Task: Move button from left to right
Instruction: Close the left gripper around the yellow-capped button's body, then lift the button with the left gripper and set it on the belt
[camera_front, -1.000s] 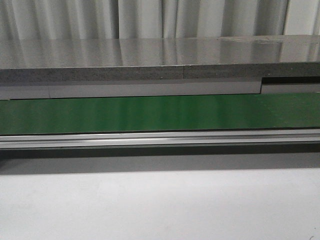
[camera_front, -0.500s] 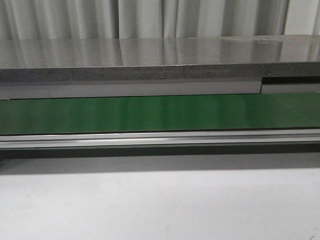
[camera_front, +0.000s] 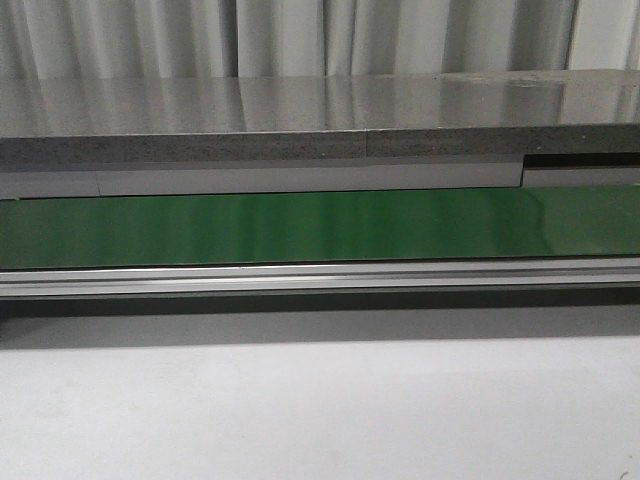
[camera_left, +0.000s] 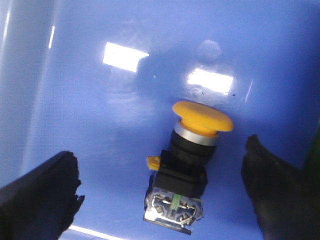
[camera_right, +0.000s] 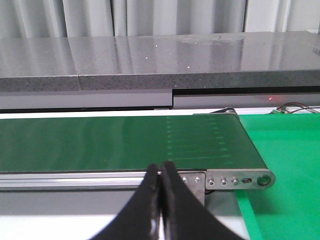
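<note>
- Left wrist view: the button (camera_left: 192, 160) lies on its side on a glossy blue surface (camera_left: 90, 125), just right of centre in the lower half of the frame.
- Its round yellow-orange mushroom head (camera_left: 202, 116) sits over a bright metal collar and a black boxy body; a small yellow tab (camera_left: 153, 162) juts from one side, and the terminal end points toward the bottom edge.
- The left gripper (camera_left: 165, 192) is spread wide. One dark finger shows at lower left, the other at lower right, both clear of the button, which lies between them.
- Step in hand, as judged: approach for the pick. Nothing is grasped yet.
- Next move calls for lowering the fingers alongside the black body and closing there, since its flat faces should seat better than the domed head or the rounded collar. The slick blue surface may let the button slide if touched on one side first.
- Right wrist view: the right gripper (camera_right: 161, 200) has its black fingers pressed together with nothing between them. It hangs at bottom centre before a matte green conveyor belt (camera_right: 100, 145) with an aluminium side rail; a brighter green mat (camera_right: 285, 150) lies at right.
- Front view: shows only the belt, a polished grey stone-like ledge (camera_front: 300, 105) across the upper frame, pale curtains and a white table (camera_front: 300, 410); neither arm nor button appears.
</note>
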